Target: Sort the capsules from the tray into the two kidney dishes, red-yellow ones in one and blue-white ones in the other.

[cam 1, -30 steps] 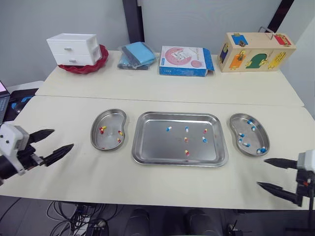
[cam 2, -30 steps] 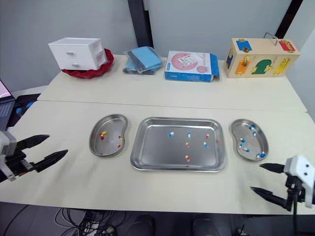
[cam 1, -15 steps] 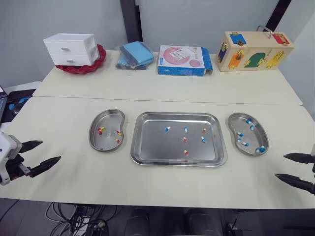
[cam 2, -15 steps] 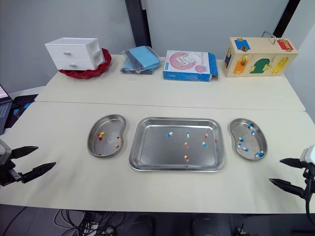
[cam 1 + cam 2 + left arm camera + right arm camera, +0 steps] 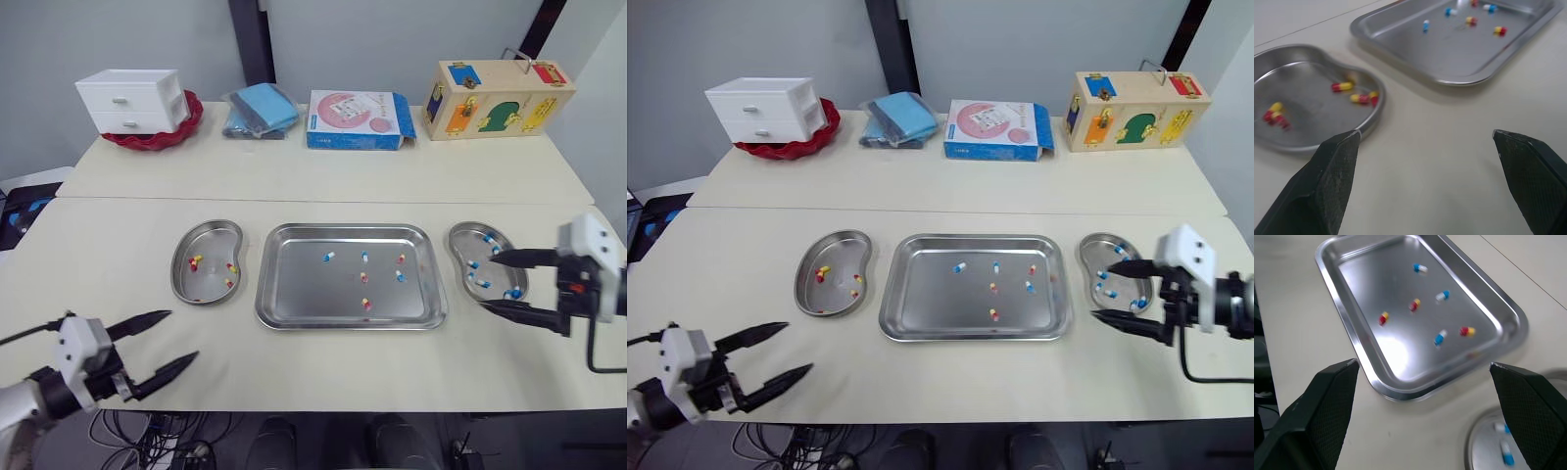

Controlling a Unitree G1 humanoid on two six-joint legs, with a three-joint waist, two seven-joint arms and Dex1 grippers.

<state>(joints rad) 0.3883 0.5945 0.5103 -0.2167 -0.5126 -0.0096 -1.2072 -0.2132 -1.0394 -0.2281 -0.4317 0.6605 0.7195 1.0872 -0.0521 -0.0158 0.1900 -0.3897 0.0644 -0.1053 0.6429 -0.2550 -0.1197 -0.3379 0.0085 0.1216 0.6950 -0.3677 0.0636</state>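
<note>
sort partly done | tray [image 5: 294, 315] mid-tabletop: six capsules [image 5: 363, 277] left, three per colour | left dish [image 5: 211, 245] red-yellow, right dish [image 5: 454, 245] blue-white | left tool [image 5: 182, 335], right tool [image 5: 488, 281]: spread wide, empty

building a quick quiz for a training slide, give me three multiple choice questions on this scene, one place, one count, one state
1. Where do the sorted red-yellow capsules lie?
A) left dish
B) right dish
C) white drawers

2. How many capsules are in the tray?
A) three
B) six
C) ten

3. The right gripper is:
A) open and empty
B) shut on a capsule
C) shut on the tray rim

Answers:
1 A, the red-yellow ones sit in the left dish.
2 B, three blue-white and three red-yellow lie there.
3 A, its fingers stand apart, holding nothing.
</note>
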